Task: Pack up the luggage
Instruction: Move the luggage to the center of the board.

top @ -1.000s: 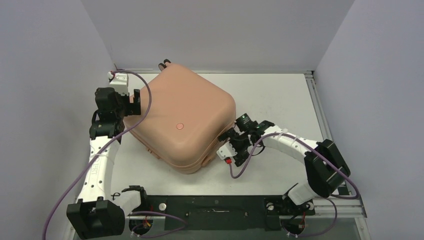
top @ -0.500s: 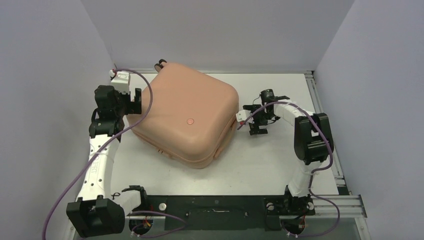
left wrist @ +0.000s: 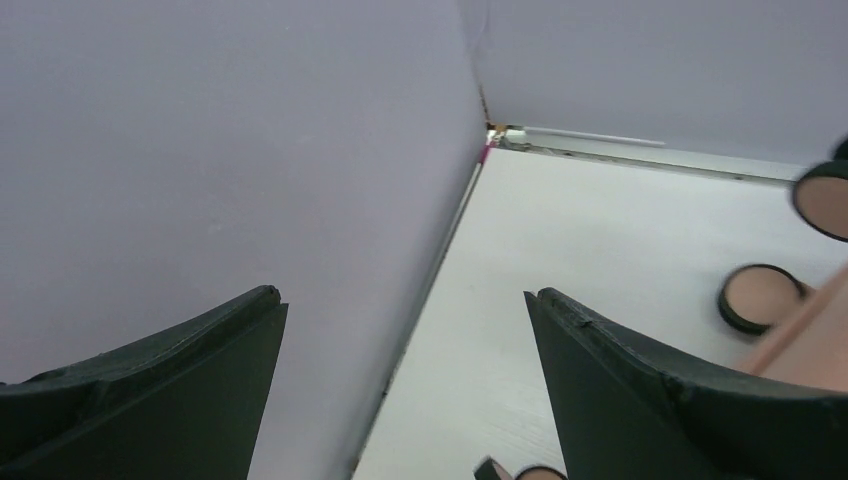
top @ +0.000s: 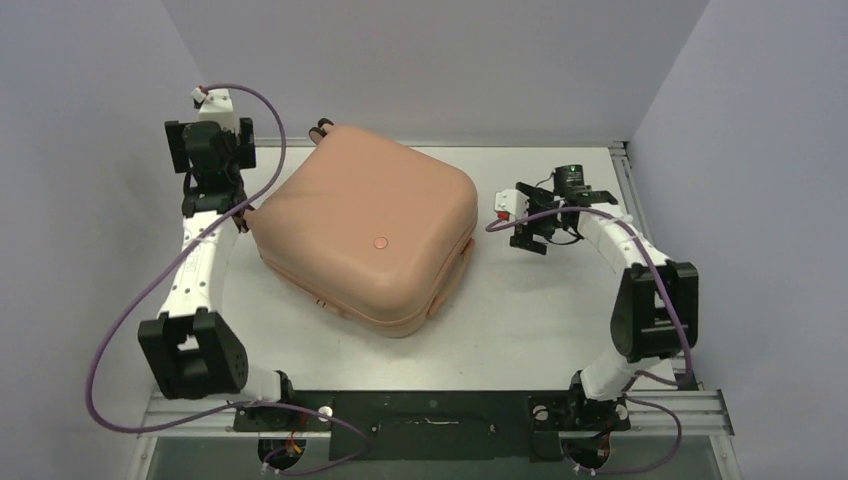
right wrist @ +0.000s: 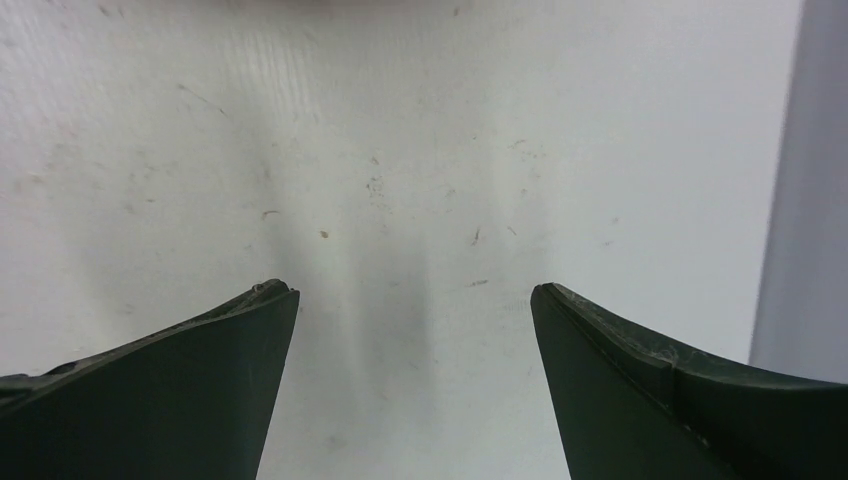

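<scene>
Pink luggage [top: 365, 240] shut; left gripper [left wrist: 400, 300] and right gripper [right wrist: 412, 290] have backed off, wide open, empty. Packing looks done.

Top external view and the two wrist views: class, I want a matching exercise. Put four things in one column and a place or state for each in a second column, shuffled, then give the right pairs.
Column one
1. luggage
2. left gripper
3. right gripper
4. logo dot

Column two
A. open, over bare table to the right of the luggage
B. closed, lying flat on the table
C. open, by the left wall near the back corner
D. small and round, on the pink top shell

Pairs: 1-B, 2-C, 3-A, 4-D
</scene>
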Controlling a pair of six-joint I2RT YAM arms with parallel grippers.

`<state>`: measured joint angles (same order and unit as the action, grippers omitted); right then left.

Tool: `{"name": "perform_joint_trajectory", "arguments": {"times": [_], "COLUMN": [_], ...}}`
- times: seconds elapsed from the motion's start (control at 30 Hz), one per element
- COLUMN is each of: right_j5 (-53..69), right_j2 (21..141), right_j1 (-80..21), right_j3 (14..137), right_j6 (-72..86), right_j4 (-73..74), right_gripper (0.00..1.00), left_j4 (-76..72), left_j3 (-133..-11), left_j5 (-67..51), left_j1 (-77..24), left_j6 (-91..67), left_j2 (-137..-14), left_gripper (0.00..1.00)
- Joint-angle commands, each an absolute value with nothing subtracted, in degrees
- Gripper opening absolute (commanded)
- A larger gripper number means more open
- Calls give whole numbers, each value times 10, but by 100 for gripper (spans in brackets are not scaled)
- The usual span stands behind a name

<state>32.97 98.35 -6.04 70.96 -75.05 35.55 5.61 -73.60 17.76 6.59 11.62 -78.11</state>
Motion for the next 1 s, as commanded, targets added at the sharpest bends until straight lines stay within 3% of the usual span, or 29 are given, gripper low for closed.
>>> {"name": "perform_joint_trajectory", "arguments": {"times": [0.0, 0.3, 0.47, 0.6, 0.97], "right_j5": [378, 380, 433, 335, 207], "right_j2": [853, 708, 683, 704, 702], "right_j1": [-59, -52, -53, -51, -24], "right_j3": [683, 665, 668, 659, 672], "right_j6": [-630, -420, -359, -214, -137], "right_j4": [320, 267, 292, 233, 247], "right_gripper": [90, 90, 90, 90, 90], "left_j4": [-44, -150, -139, -93, 91], "left_j3": [-770, -777, -682, -612, -552], "left_j5": [280, 347, 288, 244, 195], "left_j1": [76, 65, 39, -5, -114], "left_j6": [167, 289, 300, 306, 229], "left_j2": [-884, -1035, -970, -901, -832], "left_gripper": [96, 96, 98, 100, 90]}}
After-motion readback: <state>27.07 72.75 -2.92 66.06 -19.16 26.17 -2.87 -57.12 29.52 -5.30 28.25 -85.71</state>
